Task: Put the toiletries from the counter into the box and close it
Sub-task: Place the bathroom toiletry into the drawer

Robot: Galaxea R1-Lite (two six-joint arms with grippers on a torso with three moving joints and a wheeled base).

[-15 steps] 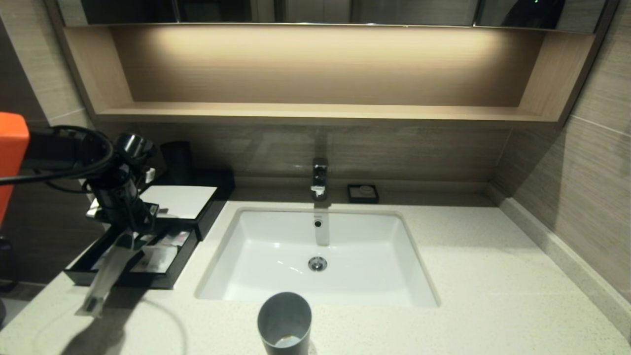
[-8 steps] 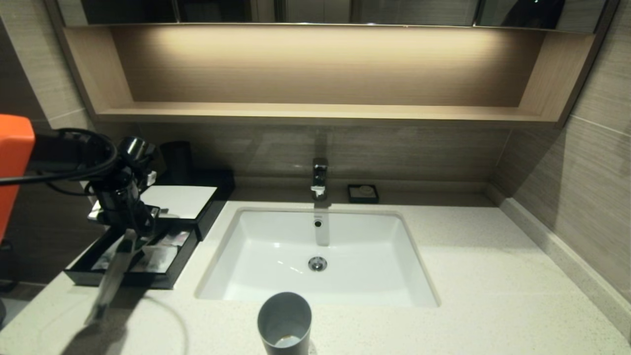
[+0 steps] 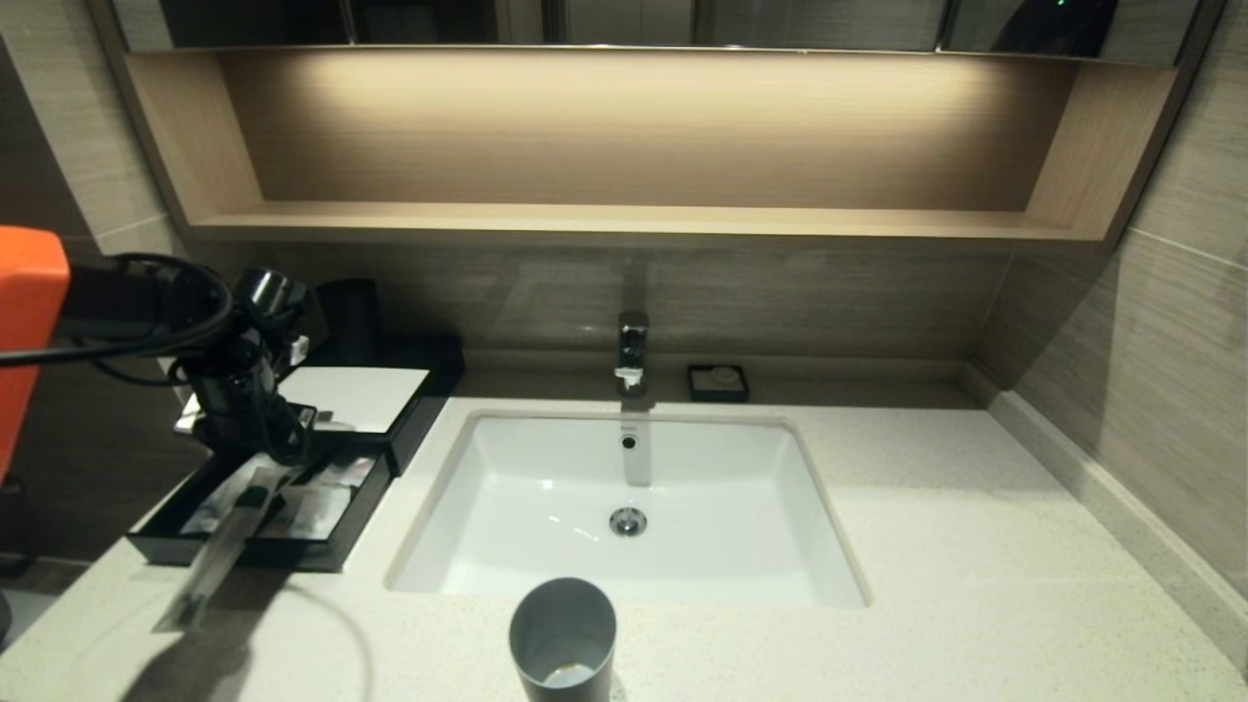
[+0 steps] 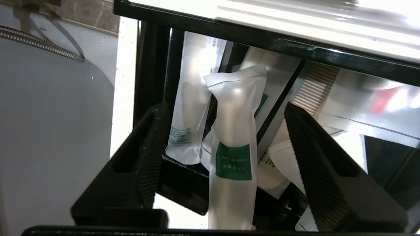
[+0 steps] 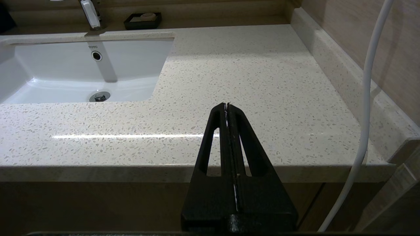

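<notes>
counter (image 3: 955,546) carries black box (image 3: 292,561), drawer pulled out | green-banded packet (image 4: 233,154) lies between spread left fingers (image 4: 149,160), touching neither, draped over drawer front wall | judged light, limp, slippery film: pinch mid-length at band | right fingers (image 5: 228,131) pressed together, parked.

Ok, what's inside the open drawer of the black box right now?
The drawer holds several clear-white wrapped packets; the green-banded packet lies slanted across its dividers, its lower end over the front rim, between the open left pincer fingers. What's under the packets is covered.
</notes>
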